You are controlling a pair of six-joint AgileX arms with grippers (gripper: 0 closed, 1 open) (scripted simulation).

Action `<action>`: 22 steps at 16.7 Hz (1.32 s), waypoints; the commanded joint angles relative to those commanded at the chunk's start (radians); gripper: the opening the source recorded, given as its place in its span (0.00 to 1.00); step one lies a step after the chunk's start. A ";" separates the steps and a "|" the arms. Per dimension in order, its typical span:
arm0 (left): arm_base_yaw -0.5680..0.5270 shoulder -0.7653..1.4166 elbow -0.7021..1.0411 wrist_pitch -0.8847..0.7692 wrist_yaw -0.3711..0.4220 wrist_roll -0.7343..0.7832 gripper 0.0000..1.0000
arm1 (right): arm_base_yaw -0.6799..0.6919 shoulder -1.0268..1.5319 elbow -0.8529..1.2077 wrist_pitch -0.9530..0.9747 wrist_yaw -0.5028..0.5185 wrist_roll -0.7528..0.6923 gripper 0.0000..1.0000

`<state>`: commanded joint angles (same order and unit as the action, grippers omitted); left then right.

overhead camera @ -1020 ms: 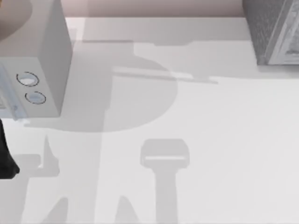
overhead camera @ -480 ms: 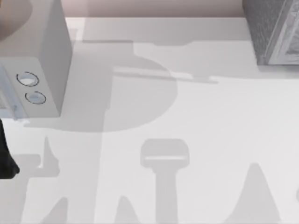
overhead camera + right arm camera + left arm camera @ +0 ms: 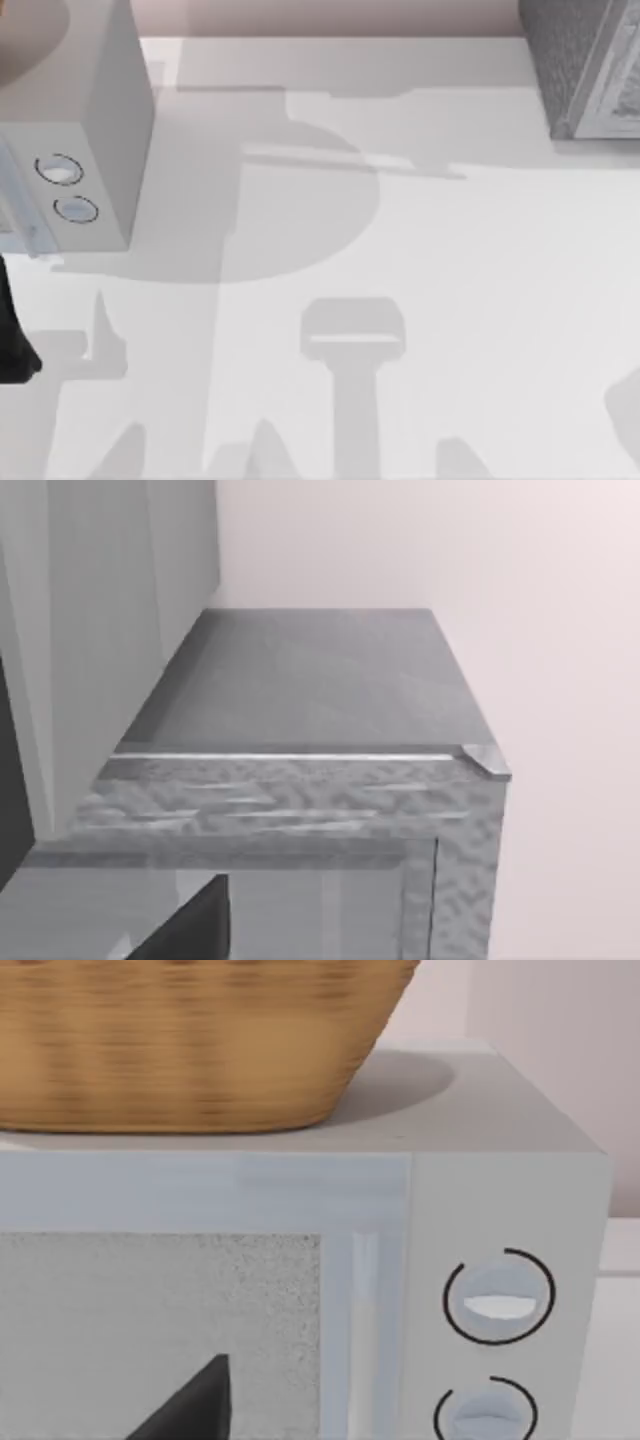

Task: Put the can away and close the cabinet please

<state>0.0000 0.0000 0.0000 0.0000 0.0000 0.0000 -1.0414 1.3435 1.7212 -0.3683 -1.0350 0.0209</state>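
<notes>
The cabinet (image 3: 572,60) stood at the back right corner of the table (image 3: 420,250), its dark speckled side turned towards the table's open middle and its lighter patterned front panel running off the top view's edge.

In my right wrist view, my right gripper (image 3: 190,930) was up close to the cabinet and above the level of its front edge, looking down across its flat grey top (image 3: 310,680) to the pale wall behind. A dark tip of the gripper showed just before the cabinet's patterned front (image 3: 300,805), near it. I could not tell whether it touched, nor whether this gripper was apart or together. A thin bright strip (image 3: 300,756) ran along the cabinet's top front edge.

My left arm (image 3: 15,330) was well apart from the cabinet, at the opposite side of the table. My left gripper (image 3: 195,1410) sat close before a pale grey box with two round dials (image 3: 100,120), which stood across the table from the cabinet. A woven basket (image 3: 190,1040) rested on top of that box. Whether my left gripper was apart or together, I could not tell either.
</notes>
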 joint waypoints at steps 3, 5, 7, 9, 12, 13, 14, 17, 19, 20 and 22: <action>0.000 0.000 0.000 0.000 0.000 0.000 1.00 | 0.001 -0.004 0.020 -0.022 0.001 0.000 1.00; 0.000 0.000 0.000 0.000 0.000 0.000 1.00 | 0.001 -0.004 0.020 -0.022 0.001 0.000 1.00; 0.000 0.000 0.000 0.000 0.000 0.000 1.00 | 0.002 -0.002 0.021 -0.019 0.001 0.000 1.00; 0.000 0.000 0.000 0.000 0.000 0.000 1.00 | 0.031 0.003 0.024 -0.024 0.031 0.002 1.00; 0.000 0.000 0.000 0.000 0.000 0.000 1.00 | 0.151 0.017 0.032 -0.038 0.152 0.006 1.00; 0.000 0.000 0.000 0.000 0.000 0.000 1.00 | 0.212 0.021 0.035 -0.044 0.214 0.007 1.00; 0.000 0.000 0.000 0.000 0.000 0.000 1.00 | 0.283 0.025 0.037 -0.050 0.285 0.008 1.00; 0.000 0.000 0.000 0.000 0.000 0.000 1.00 | 0.543 0.030 0.042 -0.065 0.547 0.009 1.00; 0.000 0.000 0.000 0.000 0.000 0.000 1.00 | 0.743 0.027 0.042 -0.072 0.746 0.009 1.00; 0.000 0.000 0.000 0.000 0.000 0.000 1.00 | 0.844 0.023 0.040 -0.075 0.847 0.009 1.00; 0.000 0.000 0.000 0.000 0.000 0.000 1.00 | 1.040 0.010 0.033 -0.078 1.041 0.008 1.00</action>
<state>0.0000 0.0000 0.0000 0.0000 0.0000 0.0000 -0.0010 1.3537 1.7545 -0.4461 0.0063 0.0289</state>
